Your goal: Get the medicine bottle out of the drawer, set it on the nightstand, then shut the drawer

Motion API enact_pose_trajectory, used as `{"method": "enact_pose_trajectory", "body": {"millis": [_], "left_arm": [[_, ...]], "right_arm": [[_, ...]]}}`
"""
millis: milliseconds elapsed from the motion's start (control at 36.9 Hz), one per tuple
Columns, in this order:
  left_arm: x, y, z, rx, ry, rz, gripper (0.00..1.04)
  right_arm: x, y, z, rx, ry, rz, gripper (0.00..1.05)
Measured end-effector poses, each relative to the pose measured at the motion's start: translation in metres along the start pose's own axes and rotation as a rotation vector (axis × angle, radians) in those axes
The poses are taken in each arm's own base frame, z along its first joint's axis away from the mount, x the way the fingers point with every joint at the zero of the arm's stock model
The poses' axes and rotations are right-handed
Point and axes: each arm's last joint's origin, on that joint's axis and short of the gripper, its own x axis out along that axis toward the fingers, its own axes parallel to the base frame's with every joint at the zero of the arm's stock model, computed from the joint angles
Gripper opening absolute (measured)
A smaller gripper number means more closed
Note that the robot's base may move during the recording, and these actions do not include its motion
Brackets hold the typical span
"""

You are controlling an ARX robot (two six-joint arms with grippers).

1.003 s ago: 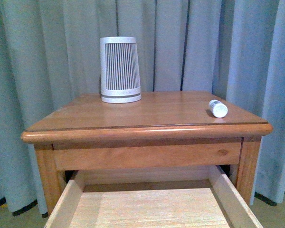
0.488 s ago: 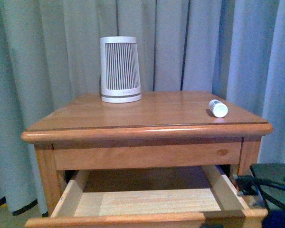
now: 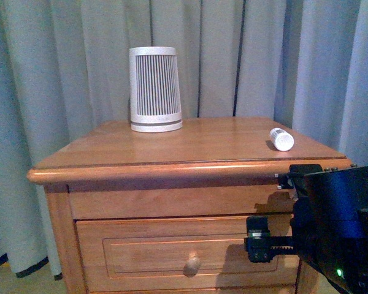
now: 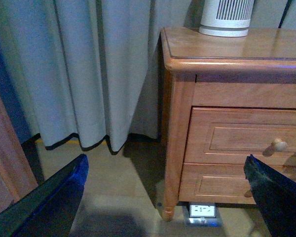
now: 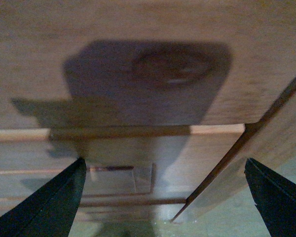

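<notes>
- Where the nightstand (image 3: 190, 156) fills the front view, its top carries two things, and pale curtains (image 3: 61, 67) hang behind it.
- Near the back edge of the top, left of its middle, a white ribbed container (image 3: 155, 89) with dark vertical stripes stands upright.
- Below the top's front edge, the drawer (image 3: 184, 254) sits flush in the cabinet, its recessed panel front and small wooden knob (image 3: 192, 264) facing forward.
- Close to the top's right edge and nearer the front, the medicine bottle (image 3: 281, 139) lies on its side, its round white end turned forward, well apart from the ribbed container.
- At the lower right, the right gripper (image 3: 267, 242) reaches toward the right end of the drawer front; whether it touches the wood I cannot tell.
- From the right wrist view, its two dark fingers (image 5: 54, 205) stand wide apart with only wood between them.
- From the left wrist view, the left gripper (image 4: 163, 197) hangs beside the nightstand's left side, above the floor (image 4: 118, 187), its fingers spread wide and holding nothing; the lower drawer (image 4: 237, 185) shows beneath the upper one.
</notes>
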Motion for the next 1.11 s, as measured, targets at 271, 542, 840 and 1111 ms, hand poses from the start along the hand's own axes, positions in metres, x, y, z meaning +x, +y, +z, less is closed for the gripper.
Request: {"method": "enact_pose_trajectory", "body": {"millis": [271,542,840,1111], "left_arm": [[0.000,0.000,0.000,0.000,0.000,0.000,0.98],[0.000,0.000,0.000,0.000,0.000,0.000,0.98],[0.000,0.000,0.000,0.000,0.000,0.000,0.98],[0.000,0.000,0.000,0.000,0.000,0.000,0.98]], "right_arm": [[0.003,0.004,-0.001,-0.009,0.043,0.006,0.98],[-0.068,-0.018,0.010,0.108,0.074,0.002,0.98],[-0.162,-0.081,0.008,0.186,0.040,-0.137,0.98],[-0.254,-0.099,0.027,0.139,-0.282,-0.155,0.98]]}}
